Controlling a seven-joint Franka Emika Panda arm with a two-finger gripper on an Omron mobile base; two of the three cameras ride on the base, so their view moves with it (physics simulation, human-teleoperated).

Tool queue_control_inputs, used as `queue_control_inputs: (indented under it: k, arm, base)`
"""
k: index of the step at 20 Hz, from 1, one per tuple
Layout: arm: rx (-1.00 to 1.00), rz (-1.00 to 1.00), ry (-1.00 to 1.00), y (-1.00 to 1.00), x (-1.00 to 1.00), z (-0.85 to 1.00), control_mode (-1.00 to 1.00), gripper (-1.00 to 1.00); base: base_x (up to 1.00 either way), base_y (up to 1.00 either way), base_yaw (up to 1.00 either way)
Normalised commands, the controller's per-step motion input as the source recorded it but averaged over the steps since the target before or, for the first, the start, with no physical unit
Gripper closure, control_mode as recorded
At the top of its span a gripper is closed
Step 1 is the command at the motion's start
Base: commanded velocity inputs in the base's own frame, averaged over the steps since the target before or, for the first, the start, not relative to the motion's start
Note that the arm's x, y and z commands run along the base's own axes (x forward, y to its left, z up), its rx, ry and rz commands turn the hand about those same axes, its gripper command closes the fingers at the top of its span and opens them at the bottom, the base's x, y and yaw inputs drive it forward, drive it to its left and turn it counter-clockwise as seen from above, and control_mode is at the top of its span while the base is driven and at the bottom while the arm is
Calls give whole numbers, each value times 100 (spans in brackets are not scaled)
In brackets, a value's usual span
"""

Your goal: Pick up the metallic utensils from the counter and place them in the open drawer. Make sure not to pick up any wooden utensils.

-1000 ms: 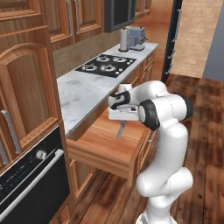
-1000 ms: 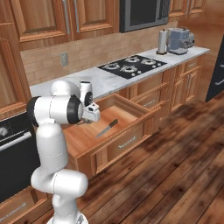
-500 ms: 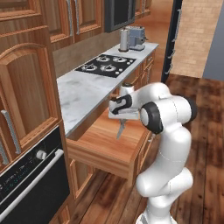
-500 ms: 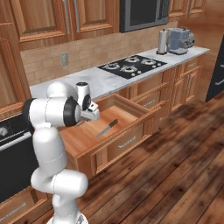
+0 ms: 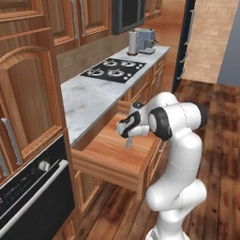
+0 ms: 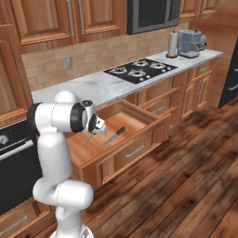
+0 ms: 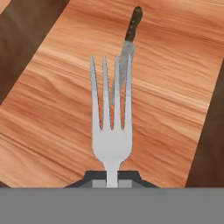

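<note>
My gripper [image 5: 127, 134] [image 6: 96, 129] [image 7: 112, 178] hangs over the open drawer [image 5: 101, 161] [image 6: 135, 149], shut on the handle of the silver fork [image 7: 111, 127]. The fork [image 5: 127, 142] [image 6: 87, 138] points its tines down toward the drawer's light-brown floor [image 7: 52, 109], a little above it. The knife [image 6: 114, 136] [image 7: 127, 46], silver blade and dark handle, lies flat inside the drawer just beyond the fork's tines. No wooden utensils are in view.
A marble top with a black stove [image 5: 112, 69] [image 6: 139, 69] runs above the drawer. A toaster [image 6: 190, 42] and a steel canister stand at its far end. An oven [image 5: 33, 187] sits left of the drawer. Wood floor lies to the right.
The hand has come down with the fork, closer to the drawer floor, and the wrist has turned. The knife in the drawer has not moved.
</note>
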Motion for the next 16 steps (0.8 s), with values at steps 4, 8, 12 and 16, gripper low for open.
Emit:
queue_control_inputs:
  k: [4, 8, 12, 16]
  arm:
    - [0, 0, -7, 0, 17, -43, -100, 100]
    - [0, 0, -5, 0, 8, -19, -100, 100]
    - [0, 0, -1, 0, 2, -19, -100, 100]
    - [0, 0, 0, 0, 0, -15, -100, 100]
  base:
    - [0, 0, 0]
    - [0, 0, 0]
    - [0, 0, 0]
    - [0, 0, 0]
